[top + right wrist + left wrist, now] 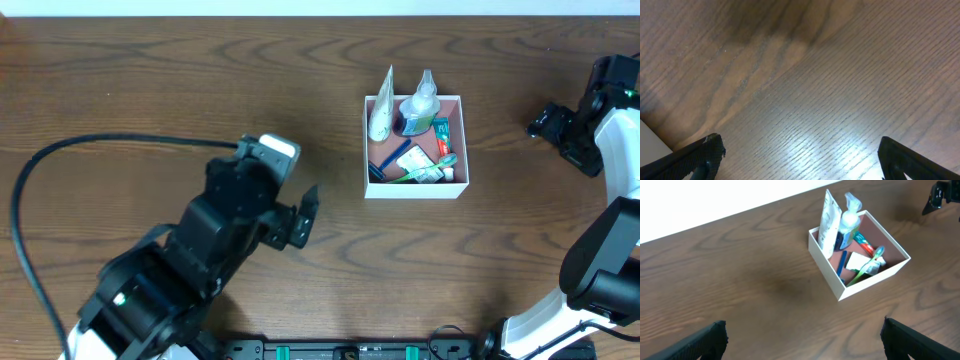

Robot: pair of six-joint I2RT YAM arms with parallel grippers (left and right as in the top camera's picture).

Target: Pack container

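Observation:
The container (460, 187), a square white box with a pink inside, stands right of the table's middle. It holds a white tube (381, 112), a clear bottle (421, 102), a small toothpaste tube (441, 138), a green toothbrush (425, 172) and a blue pen-like stick (388, 160). It also shows in the left wrist view (840, 285), upper right. My left gripper (303, 215) is open and empty, left of the container. My right gripper (550, 122) is open and empty, to the container's right, over bare wood (800, 150).
The dark wooden table (160, 80) runs to a white wall at the back. A black cable (90, 150) loops over the table's left part. The right arm's white base (560, 320) stands at the front right.

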